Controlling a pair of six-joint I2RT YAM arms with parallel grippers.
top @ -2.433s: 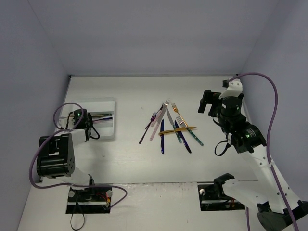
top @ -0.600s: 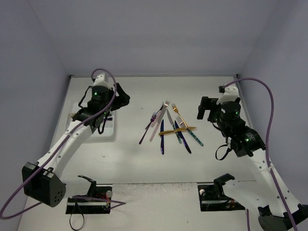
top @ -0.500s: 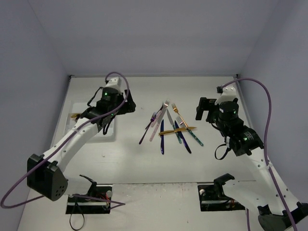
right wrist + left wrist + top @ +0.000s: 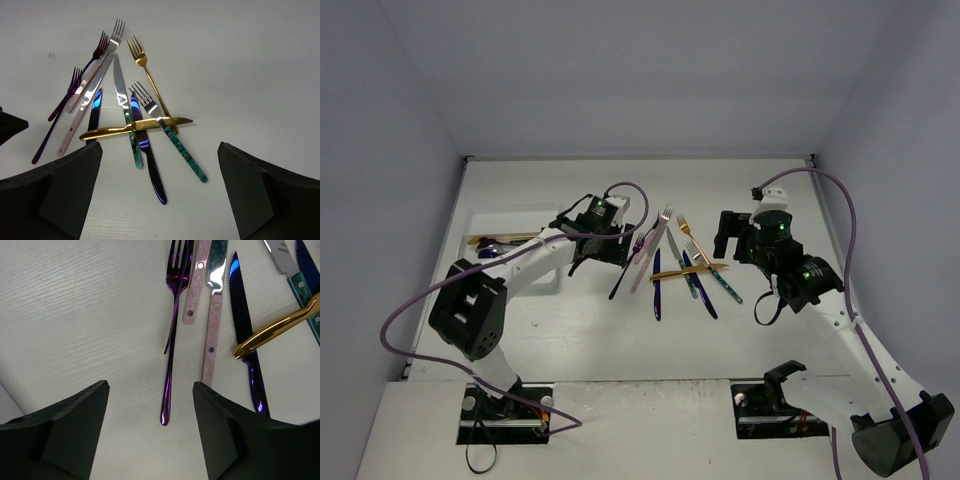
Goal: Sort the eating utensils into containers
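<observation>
Left fingers (image 4: 75, 432) wide above purple fork (image 4: 172, 335)

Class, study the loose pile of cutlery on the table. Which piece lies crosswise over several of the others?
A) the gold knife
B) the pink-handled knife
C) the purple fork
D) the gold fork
A: in the right wrist view the gold knife lies sideways across the teal-handled knife and the teal-handled fork, while the other pieces run roughly lengthwise.
</observation>
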